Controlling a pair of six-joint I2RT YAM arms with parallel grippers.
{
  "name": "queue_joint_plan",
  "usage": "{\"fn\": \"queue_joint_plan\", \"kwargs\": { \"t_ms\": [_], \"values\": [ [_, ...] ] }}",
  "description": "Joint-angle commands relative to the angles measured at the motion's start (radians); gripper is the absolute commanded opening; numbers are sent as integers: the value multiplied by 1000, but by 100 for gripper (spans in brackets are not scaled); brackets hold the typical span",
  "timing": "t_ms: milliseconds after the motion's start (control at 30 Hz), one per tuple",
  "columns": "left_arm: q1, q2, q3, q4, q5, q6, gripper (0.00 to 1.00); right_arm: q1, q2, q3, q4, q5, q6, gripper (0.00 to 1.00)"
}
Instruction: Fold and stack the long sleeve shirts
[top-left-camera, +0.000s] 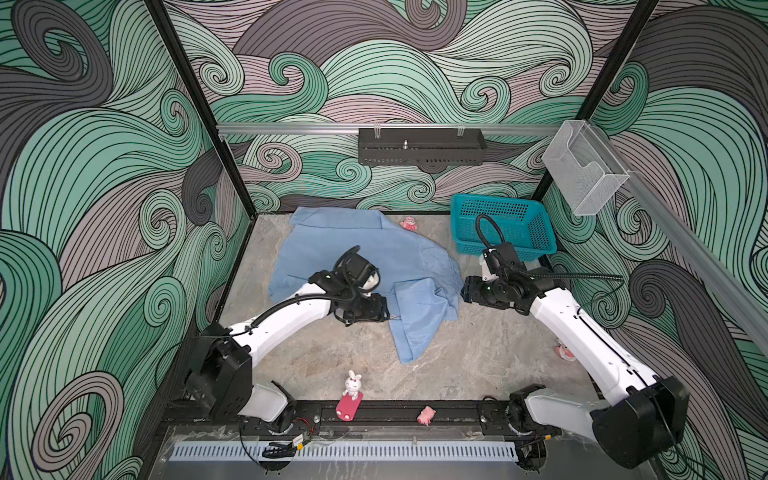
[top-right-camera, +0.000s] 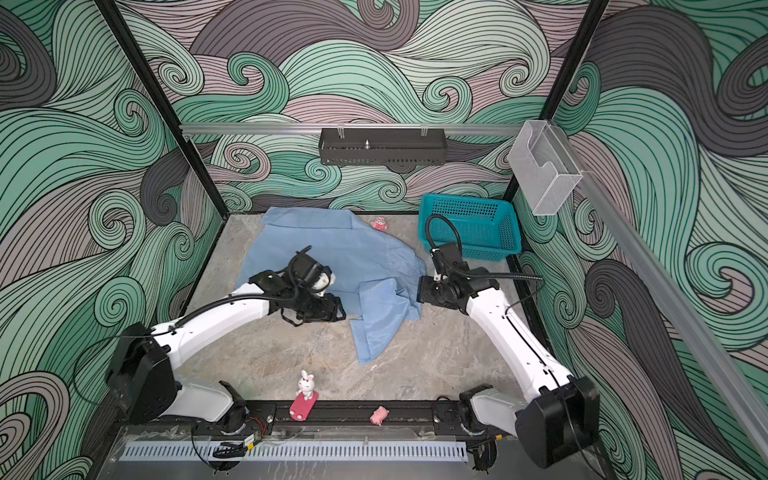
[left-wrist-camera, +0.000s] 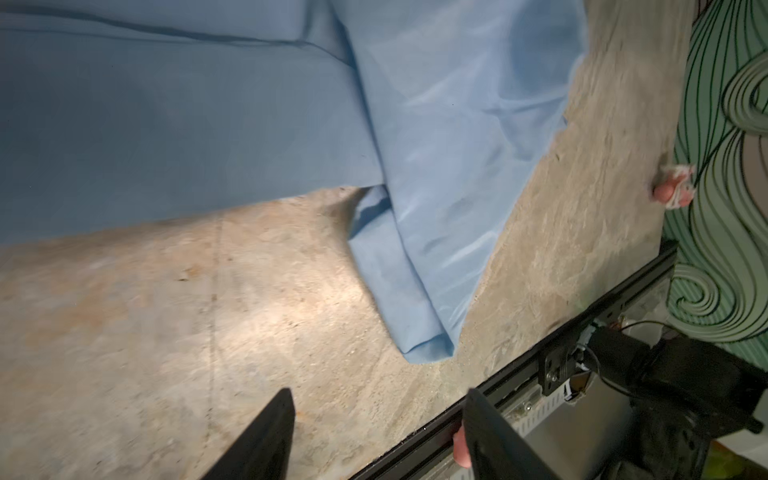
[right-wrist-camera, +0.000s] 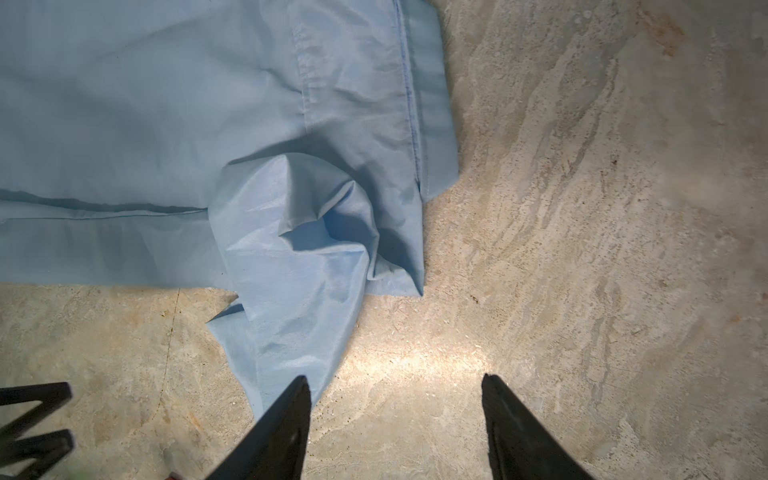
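In a top view: light blue shirt (top-right-camera: 365, 253) lies spread on the table (top-right-camera: 436, 353), back-centre, with one flap folded over and a strip trailing toward the front. Left gripper (top-right-camera: 347, 313) is raised near its front edge. Right gripper (top-right-camera: 419, 291) is just beside its right edge. Jaw spacing unreadable here. Teal basket (top-right-camera: 469, 228) back right. Bunny figure (top-right-camera: 306, 384) and pink pig (top-right-camera: 379, 415) near the front rail.

The shirt (top-left-camera: 324, 237) is plain light blue (its seams stitched a shade darker). The table (top-left-camera: 478, 353) is mottled grey and beige, veined like stone. The basket (top-left-camera: 536, 237) is teal mesh. The walls (top-left-camera: 104, 166) carry swirling waves in green, grey and mauve, lined in black. The rabbit (top-left-camera: 353, 383) is white on a pink-red base (top-left-camera: 348, 408); the pig (top-left-camera: 427, 414) is pink.
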Motion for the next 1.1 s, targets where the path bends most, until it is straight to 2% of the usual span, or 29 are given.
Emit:
{"fn": "queue_joint_plan", "kwargs": {
  "t_ms": [0, 133, 267, 533, 800, 833, 867, 933, 1000, 1067],
  "values": [
    [-119, 116, 91, 35, -89, -2, 68, -14, -47, -26, -3, 18, 19, 66],
    [-237, 263, 199, -30, -187, 53, 70, -19, -85, -57, -10, 8, 28, 66],
    [-286, 362, 274, -74, -216, 76, 70, -21, -116, -82, -12, 0, 34, 66],
    [-340, 485, 352, -190, -288, 83, 70, -26, -121, -101, -13, -8, 35, 66],
    [-372, 534, 369, -263, -343, 111, 68, -28, -107, -100, -8, -13, 29, 66],
    [-373, 537, 367, -266, -349, 112, 64, -29, -104, -100, -8, -14, 29, 66],
    [-373, 541, 368, -273, -359, 108, 54, -27, -105, -99, -7, -15, 28, 66],
    [-373, 526, 373, -281, -387, 110, 24, -31, -104, -97, -7, -15, 28, 66],
    [-367, 480, 379, -280, -424, 117, 3, -29, -101, -97, -3, -17, 24, 65],
    [-352, 419, 400, -287, -438, 140, 0, -31, -93, -103, 2, -19, 23, 65]
  ]
}}
